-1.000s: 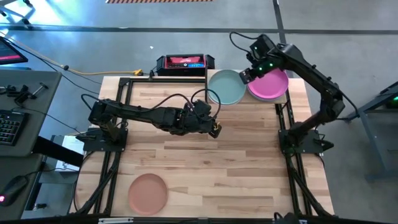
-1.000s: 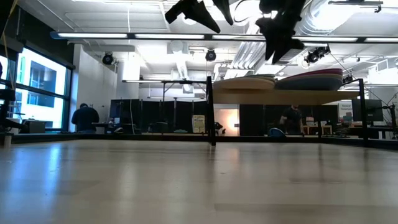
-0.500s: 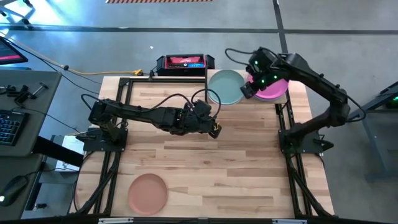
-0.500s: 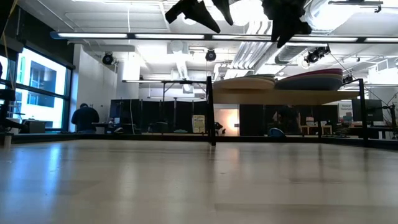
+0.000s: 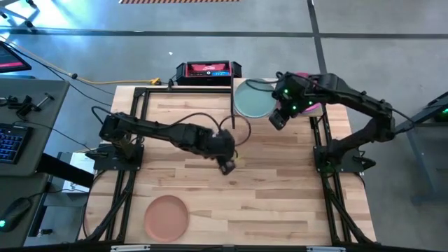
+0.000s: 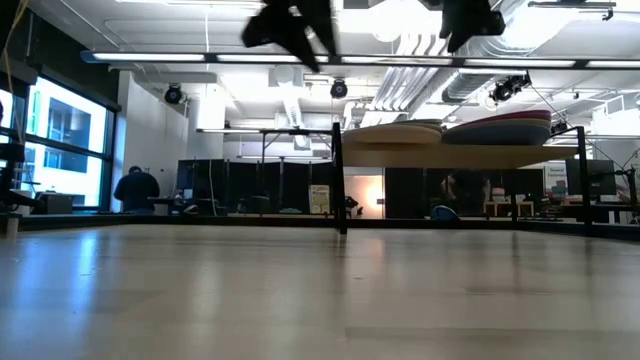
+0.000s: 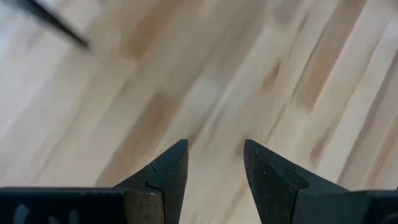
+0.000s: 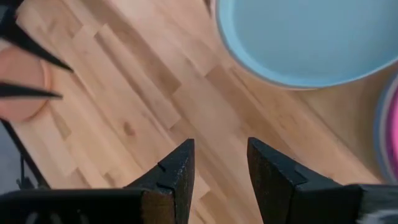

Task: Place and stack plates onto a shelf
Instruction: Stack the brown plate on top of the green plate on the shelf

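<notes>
Light-wood tabletop lies bare beneath my left gripper, jaws apart, empty; I'd approach the round terracotta plate rim-first.

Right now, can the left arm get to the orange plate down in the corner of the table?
Probably yes. The left gripper is open and empty over bare tabletop, and nothing lies between it and the terracotta plate near the front left corner. The right gripper is far off by the shelf.

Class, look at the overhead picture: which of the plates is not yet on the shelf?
The terracotta plate, lying alone on the tabletop's near left corner. The blue plate and magenta plate top the stacks on the shelf.
</notes>
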Robot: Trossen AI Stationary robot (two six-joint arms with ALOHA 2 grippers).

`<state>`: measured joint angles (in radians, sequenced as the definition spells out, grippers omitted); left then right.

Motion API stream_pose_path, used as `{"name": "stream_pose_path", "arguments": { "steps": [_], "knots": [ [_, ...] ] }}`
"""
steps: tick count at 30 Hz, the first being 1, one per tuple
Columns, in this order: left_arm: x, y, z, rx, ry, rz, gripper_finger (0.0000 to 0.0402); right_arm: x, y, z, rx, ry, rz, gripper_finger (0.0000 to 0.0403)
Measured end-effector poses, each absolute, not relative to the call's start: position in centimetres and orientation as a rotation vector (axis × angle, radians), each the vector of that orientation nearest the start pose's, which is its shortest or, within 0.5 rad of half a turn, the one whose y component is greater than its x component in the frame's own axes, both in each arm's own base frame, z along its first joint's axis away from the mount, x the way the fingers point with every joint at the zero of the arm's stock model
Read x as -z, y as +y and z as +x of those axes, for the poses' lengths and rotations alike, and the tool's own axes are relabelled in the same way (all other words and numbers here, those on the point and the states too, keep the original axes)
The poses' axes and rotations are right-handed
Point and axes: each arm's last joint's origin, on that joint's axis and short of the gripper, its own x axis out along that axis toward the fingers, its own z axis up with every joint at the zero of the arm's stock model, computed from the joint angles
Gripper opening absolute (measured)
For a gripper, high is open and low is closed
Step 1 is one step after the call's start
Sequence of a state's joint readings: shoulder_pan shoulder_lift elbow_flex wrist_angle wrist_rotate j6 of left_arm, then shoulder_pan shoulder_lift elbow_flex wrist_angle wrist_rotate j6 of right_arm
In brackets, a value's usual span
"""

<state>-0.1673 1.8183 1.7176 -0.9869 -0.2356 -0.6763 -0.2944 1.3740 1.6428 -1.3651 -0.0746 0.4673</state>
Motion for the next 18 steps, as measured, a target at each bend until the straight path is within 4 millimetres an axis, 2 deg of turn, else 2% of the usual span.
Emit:
{"name": "stream_pose_path", "arguments": {
  "steps": [8, 12, 18],
  "knots": [
    [-28.9, -7.9, 33.8, -0.474, 1.346, -0.344, 0.0145, -39.9, -4.8, 22.8, 0.383, 1.041, 0.577, 0.0126],
    [-28.4, -9.3, 32.4, -0.533, 1.433, -0.323, 0.0145, -39.9, -4.1, 22.9, 0.358, 1.051, 0.560, 0.0126],
    [-28.4, -11.5, 31.1, -0.556, 1.460, -0.309, 0.0145, -39.9, -3.3, 23.0, 0.326, 1.063, 0.539, 0.0126]
  ]
}}
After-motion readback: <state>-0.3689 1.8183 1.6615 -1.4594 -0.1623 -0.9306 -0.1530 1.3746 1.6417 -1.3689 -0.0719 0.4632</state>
